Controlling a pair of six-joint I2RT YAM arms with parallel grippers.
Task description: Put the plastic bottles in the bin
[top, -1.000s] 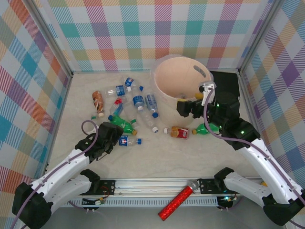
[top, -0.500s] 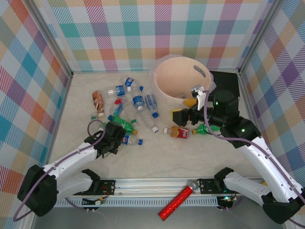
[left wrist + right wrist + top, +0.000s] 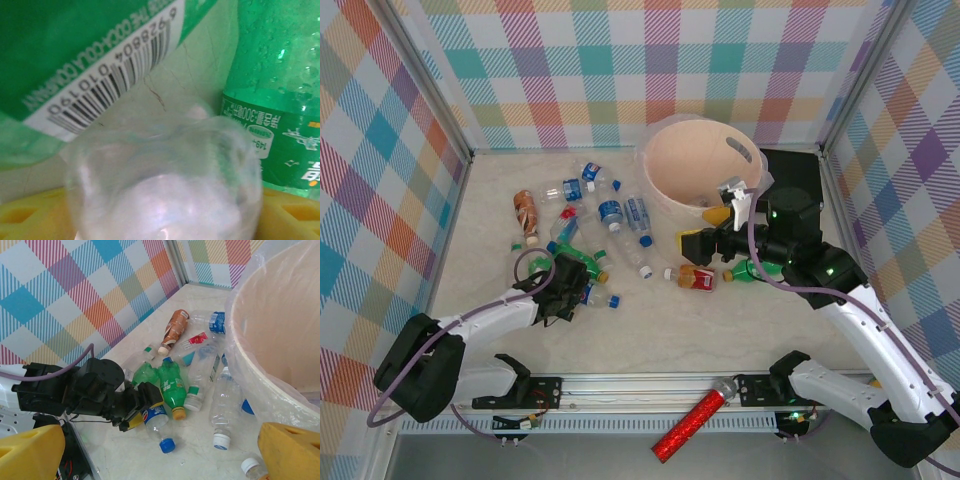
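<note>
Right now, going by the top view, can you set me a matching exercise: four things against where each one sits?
Things
1. bin
2. brown bottle
3. red tube
4. black case

Places
A. near edge, at the rail
B. far right corner, beside the bin
C. left side of the scattered bottles
D. far side, right of centre

Pairs: 1-D, 2-C, 3-A, 4-B
</note>
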